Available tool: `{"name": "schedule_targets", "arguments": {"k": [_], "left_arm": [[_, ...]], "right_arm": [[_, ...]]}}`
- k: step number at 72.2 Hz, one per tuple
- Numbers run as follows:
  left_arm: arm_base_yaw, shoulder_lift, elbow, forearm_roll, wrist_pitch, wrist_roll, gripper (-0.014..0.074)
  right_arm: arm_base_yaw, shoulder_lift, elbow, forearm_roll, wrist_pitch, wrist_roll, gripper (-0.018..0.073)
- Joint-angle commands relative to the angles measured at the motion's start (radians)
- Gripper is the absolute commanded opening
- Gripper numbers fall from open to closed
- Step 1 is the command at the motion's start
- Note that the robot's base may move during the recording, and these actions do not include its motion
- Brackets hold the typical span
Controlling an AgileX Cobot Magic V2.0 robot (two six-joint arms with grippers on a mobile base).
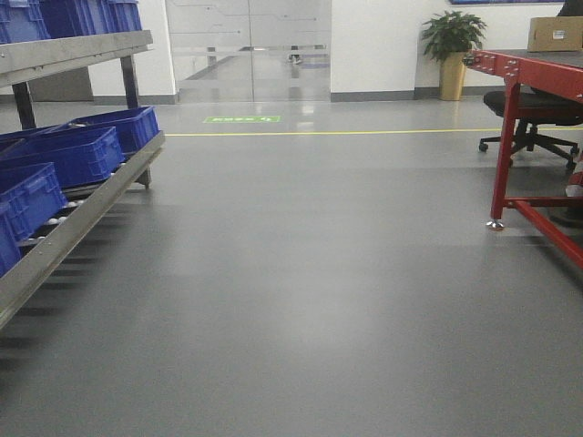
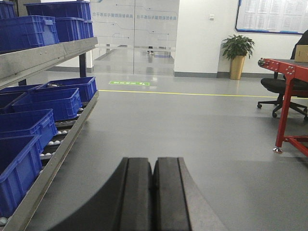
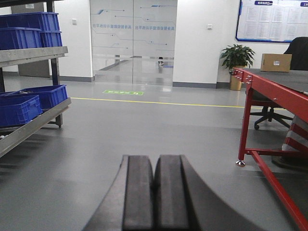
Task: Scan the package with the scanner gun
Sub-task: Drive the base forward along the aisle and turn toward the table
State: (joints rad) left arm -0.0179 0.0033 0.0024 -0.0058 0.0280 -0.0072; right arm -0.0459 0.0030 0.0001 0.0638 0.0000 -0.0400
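Note:
No scanner gun shows in any view. A brown cardboard package (image 1: 555,34) lies on the far end of the red-framed table (image 1: 510,73); it also shows in the right wrist view (image 3: 275,62). My left gripper (image 2: 153,162) is shut and empty, held level above the grey floor. My right gripper (image 3: 154,160) is shut and empty too, also over bare floor. Neither gripper shows in the front view.
A metal roller rack (image 1: 73,228) with several blue crates (image 1: 77,155) runs along the left. The red table's legs (image 1: 503,173) and a black office chair (image 1: 533,114) stand at the right. A potted plant (image 1: 452,50) and a glass door (image 1: 248,45) are at the back.

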Motion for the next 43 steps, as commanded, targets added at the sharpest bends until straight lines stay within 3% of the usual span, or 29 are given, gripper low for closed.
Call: {"name": "schedule_targets", "arguments": {"k": [1,43], "left_arm": [[-0.004,-0.003,-0.002,0.000,-0.016,-0.005,-0.0111],[-0.004,-0.003,-0.002,0.000,-0.016,-0.005,-0.0111]], "right_arm": [[0.000,-0.003,0.000,0.002,-0.024,-0.005,-0.0169],[0.000,-0.003,0.000,0.002,-0.024,-0.005,-0.0169]]}}
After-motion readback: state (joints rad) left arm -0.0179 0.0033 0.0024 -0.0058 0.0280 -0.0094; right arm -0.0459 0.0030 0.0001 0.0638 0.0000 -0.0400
